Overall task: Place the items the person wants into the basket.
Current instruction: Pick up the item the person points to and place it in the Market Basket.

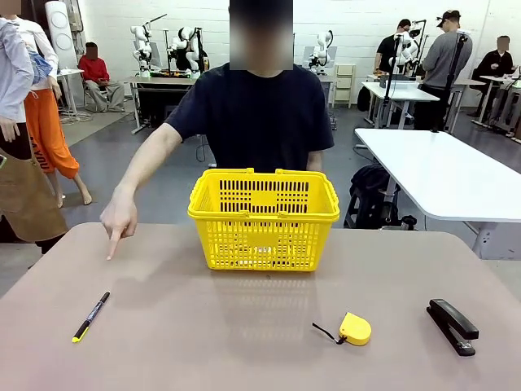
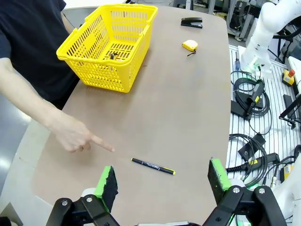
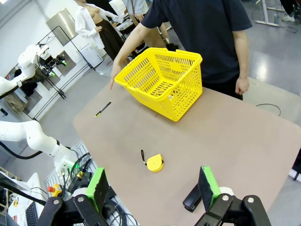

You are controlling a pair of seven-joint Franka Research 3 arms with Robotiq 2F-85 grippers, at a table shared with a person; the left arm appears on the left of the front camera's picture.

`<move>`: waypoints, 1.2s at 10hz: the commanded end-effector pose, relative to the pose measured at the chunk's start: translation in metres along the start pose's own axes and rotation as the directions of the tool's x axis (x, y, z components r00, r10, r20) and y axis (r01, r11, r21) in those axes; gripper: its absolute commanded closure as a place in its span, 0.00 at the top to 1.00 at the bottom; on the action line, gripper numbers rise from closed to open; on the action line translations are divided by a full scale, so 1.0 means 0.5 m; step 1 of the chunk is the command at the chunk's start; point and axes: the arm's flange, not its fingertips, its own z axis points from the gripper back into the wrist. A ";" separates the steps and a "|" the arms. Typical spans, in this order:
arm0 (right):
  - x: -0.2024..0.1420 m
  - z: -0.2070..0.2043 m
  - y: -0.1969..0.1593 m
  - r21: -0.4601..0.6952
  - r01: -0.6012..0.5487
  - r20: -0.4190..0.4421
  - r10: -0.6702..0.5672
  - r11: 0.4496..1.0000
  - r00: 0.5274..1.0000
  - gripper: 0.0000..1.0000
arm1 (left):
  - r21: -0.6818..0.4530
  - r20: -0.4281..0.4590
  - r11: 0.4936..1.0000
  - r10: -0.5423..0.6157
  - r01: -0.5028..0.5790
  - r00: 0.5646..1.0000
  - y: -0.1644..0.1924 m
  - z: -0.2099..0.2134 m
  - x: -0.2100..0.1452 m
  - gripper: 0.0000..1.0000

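Our left gripper (image 2: 162, 178) hangs with its 2 fingers (image 2: 104, 181) spread wide, the right gripper (image 3: 153, 182) likewise. Just ahead at 12 o'clock lies the black pen (image 2: 153, 166), in line with the gap between the pads, so we should roll the wrist until the pads face its long sides, then drop on its middle. At 10 o'clock the person's hand (image 2: 75, 136) points at it; far off at 11, the basket (image 2: 108, 70) waits.
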 end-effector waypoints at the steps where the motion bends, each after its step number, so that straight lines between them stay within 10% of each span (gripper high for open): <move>1: 0.005 -0.001 0.001 0.018 -0.015 0.030 0.014 1.000 0.999 1.00 | 0.004 0.013 1.000 -0.012 0.012 1.000 0.002 0.002 0.000 1.00; 7: 0.005 -0.001 0.001 0.018 -0.015 0.030 0.014 1.000 0.999 1.00 | 0.000 0.000 1.000 0.000 0.000 1.000 0.000 0.000 0.000 1.00; 8: 0.005 -0.001 0.001 0.018 -0.015 0.030 0.014 1.000 0.999 1.00 | 0.063 -0.140 0.993 0.109 -0.101 0.984 -0.033 -0.010 0.026 1.00; 10: 0.005 -0.001 0.001 0.018 -0.015 0.030 0.014 1.000 0.999 1.00 | 0.279 -0.219 0.848 0.514 -0.451 0.830 -0.063 -0.095 0.150 1.00; 12: 0.005 -0.001 0.001 0.018 -0.015 0.030 0.014 1.000 0.999 1.00 | 0.357 -0.412 0.800 0.599 -0.482 0.687 -0.112 -0.210 0.241 1.00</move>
